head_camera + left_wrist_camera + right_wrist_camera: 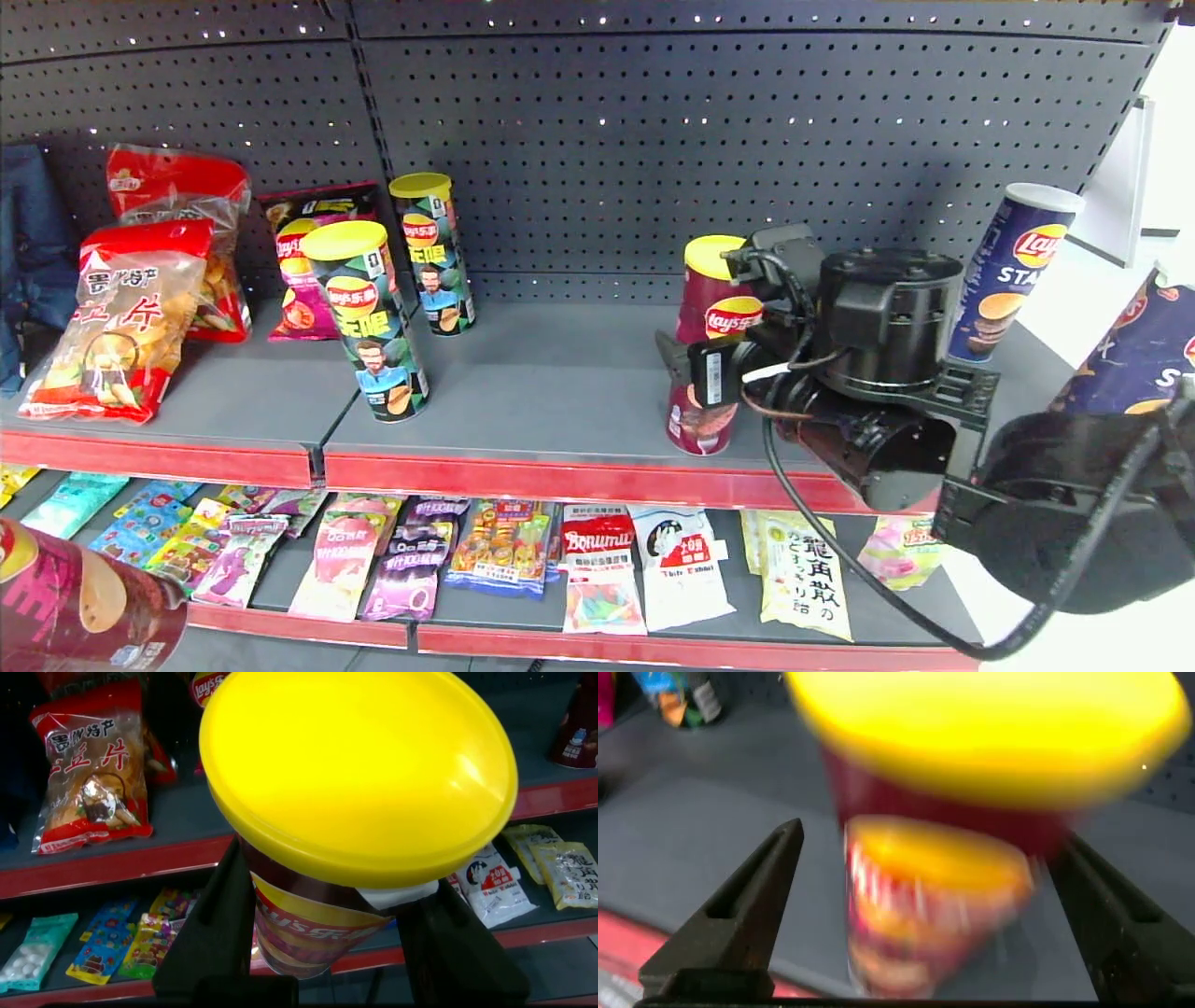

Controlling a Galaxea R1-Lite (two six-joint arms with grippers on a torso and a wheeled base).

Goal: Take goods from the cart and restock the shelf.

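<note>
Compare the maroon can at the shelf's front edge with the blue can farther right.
The maroon can has a yellow lid; the blue can a white one. The maroon can stands between the open fingers of the right gripper; the blue can stands free. The maroon can sits near the front edge, the blue can farther back. Both are tubes standing on the top shelf.

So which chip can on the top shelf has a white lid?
The blue can at the far right of the shelf; the others there have yellow lids.
</note>
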